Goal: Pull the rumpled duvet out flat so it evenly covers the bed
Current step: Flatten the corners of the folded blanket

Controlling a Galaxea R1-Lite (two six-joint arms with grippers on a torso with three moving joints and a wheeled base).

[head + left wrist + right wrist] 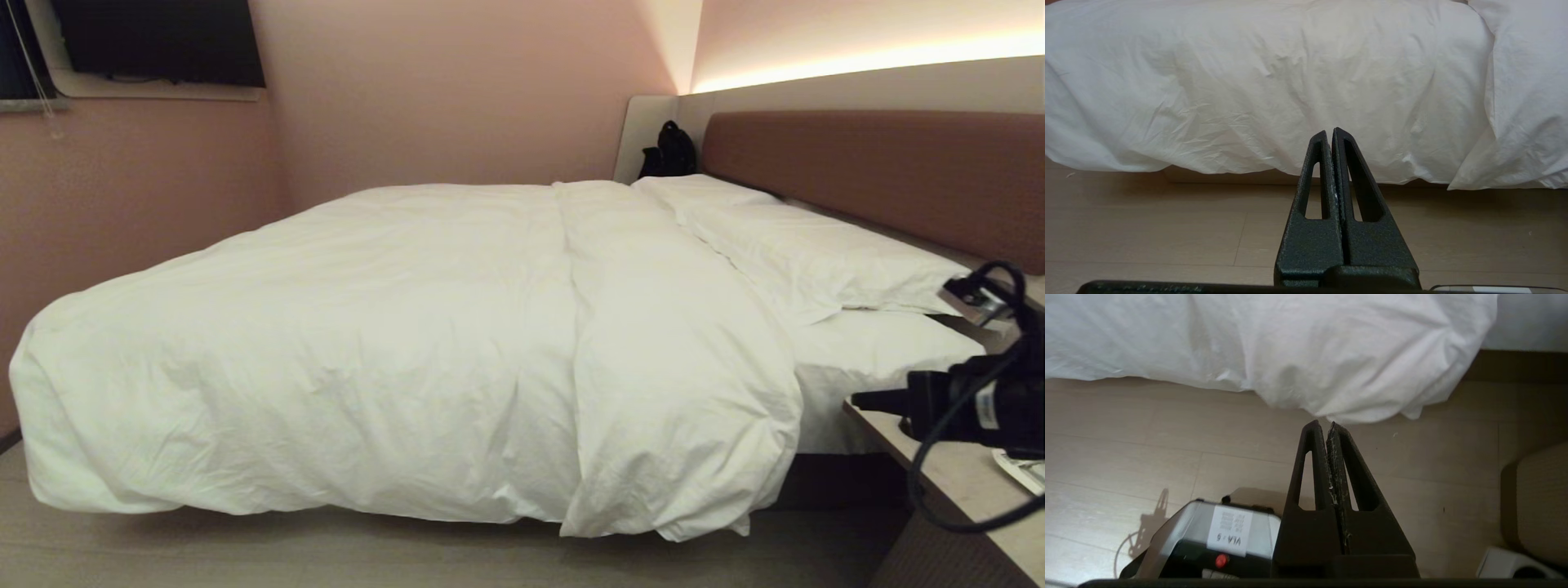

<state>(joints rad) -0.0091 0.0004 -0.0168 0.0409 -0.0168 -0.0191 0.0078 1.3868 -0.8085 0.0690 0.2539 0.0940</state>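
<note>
Hanging over the near side of the bed (865,359), the duvet (392,343) droops toward the floor; both closed, empty grippers, left (1329,131) and right (1323,424), face its hem, probably to pinch it.

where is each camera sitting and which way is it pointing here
Head view: from the robot's head, facing across the bed at the duvet, pillows and headboard; the right gripper shows at the right edge.
Left wrist view: behind the shut left gripper, low over the floor, facing the duvet's hanging side.
Right wrist view: behind the shut right gripper, tilted down at the floor and the duvet's drooping corner; the robot's base shows below.
All three share the duvet.
</note>
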